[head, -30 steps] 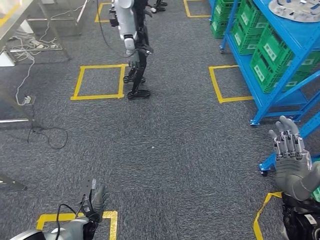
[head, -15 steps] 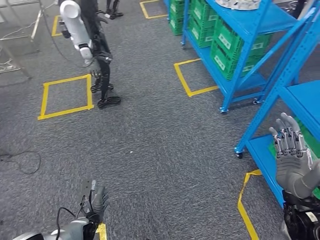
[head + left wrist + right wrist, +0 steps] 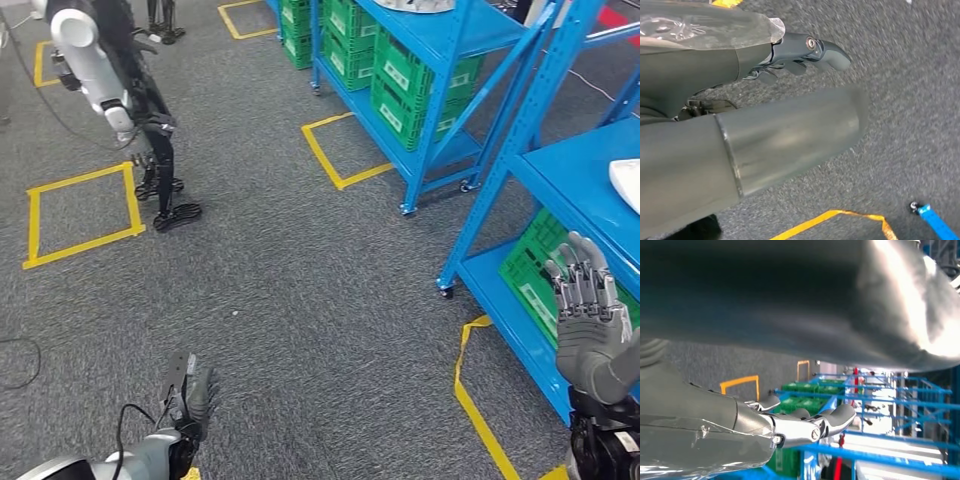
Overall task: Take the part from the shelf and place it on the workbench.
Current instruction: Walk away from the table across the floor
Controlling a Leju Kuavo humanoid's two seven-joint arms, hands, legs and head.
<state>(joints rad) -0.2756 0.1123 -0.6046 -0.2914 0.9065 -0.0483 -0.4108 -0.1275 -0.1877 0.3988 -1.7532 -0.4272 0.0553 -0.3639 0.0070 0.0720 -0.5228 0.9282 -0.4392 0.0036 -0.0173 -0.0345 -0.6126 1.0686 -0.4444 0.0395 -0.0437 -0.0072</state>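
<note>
Empty and with its fingers spread upward, the right robot hand (image 3: 589, 318) stands at the lower right of the head view, close in front of the near blue shelf (image 3: 581, 185). Up and to the right of it, at the frame's right edge, a pale, flat part (image 3: 628, 184) lies on the shelf's upper deck; most of it is cut off by the frame, so its long axis cannot be judged. That is probably the piece to be fetched, and the right robot hand is by far the nearer one. The left robot hand (image 3: 192, 398), low at the bottom left, hangs over the carpet with its fingers loosely apart and holds nothing. Green crates (image 3: 540, 270) sit on the shelf's bottom deck, just behind the raised hand. A second blue rack (image 3: 423, 60), stocked with more green crates, runs across the upper middle. Grey carpet (image 3: 302, 300) marked with yellow tape squares (image 3: 79, 205) covers the floor, and another humanoid robot (image 3: 113, 90) stands at the upper left. No bench appears in these frames.
</note>
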